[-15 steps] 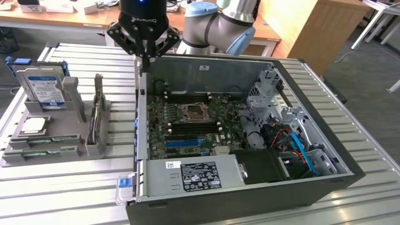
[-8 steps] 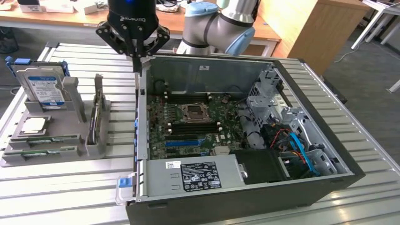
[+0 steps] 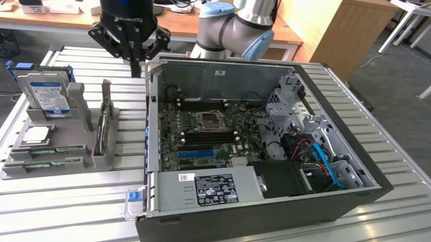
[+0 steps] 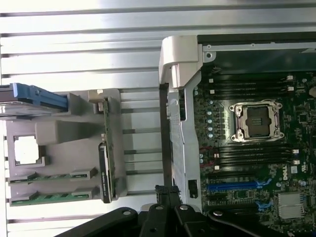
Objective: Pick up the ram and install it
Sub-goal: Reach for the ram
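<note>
Presently the pincer (image 3: 138, 70) hangs with its two fingers pressed together and nothing between them. It is above the slatted desk (image 3: 81, 201), just beside the nearest wall of the open computer case (image 3: 222, 75). The ram (image 3: 54, 150), a thin green stick, lies in a groove of the grey holder (image 3: 101, 159), well apart from the pincer and lower than it. A second stick (image 3: 47, 164) of the same kind lies beside it. An upright dark card (image 3: 104, 121) and a hard drive (image 3: 44, 96) stand in the same holder, the card between the pincer and the ram. The dark memory slots (image 3: 202, 135) sit on the pincer's other side, inside the case.

Likely hazards:
- Fingers brought down shut would strike the stick instead of straddling it.
- A sideways path kept low could clip the card or the case wall.
- A grip off the stick's middle may let the thin board tilt, so that it meets its slot askew and jams or bends.
</note>
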Robot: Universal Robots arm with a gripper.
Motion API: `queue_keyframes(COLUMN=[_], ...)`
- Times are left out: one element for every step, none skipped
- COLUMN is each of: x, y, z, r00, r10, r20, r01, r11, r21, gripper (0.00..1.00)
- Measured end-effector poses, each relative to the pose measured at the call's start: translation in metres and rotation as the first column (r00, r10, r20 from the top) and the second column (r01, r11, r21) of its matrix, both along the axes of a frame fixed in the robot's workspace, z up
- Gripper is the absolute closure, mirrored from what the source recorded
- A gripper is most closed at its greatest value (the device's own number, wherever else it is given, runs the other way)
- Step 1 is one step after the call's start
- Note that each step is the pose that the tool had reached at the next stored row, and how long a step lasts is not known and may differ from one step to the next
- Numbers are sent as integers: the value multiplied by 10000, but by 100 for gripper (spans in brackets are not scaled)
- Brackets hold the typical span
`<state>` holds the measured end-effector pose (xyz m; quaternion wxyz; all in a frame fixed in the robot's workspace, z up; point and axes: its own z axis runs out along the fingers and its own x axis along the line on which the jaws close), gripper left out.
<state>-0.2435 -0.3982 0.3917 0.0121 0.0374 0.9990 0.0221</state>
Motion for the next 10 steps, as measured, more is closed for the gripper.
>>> queue_keyframes(x=[-23,-45,-67,-89,-110,-132,-152,-171,-190,-209], y=[1,1,2,2,3,5,6,7,9,12], z=[-1,-2,-3,-4,-5,-6,-6,-7,-8,-8], r00=[10000,10000,10000,10000,10000,10000,10000,10000,10000,10000], r10=[0,1,1,0,0,0,-1,0,0,1], r20=[0,0,0,0,0,0,-1,-1,-1,-2], r01=[0,-1,-1,0,0,0,1,0,0,-1], r11=[10000,10000,10000,10000,10000,10000,10000,10000,10000,10000], r21=[0,0,0,0,0,0,0,0,0,0], gripper=[89,89,89,89,89,89,89,89,89,89])
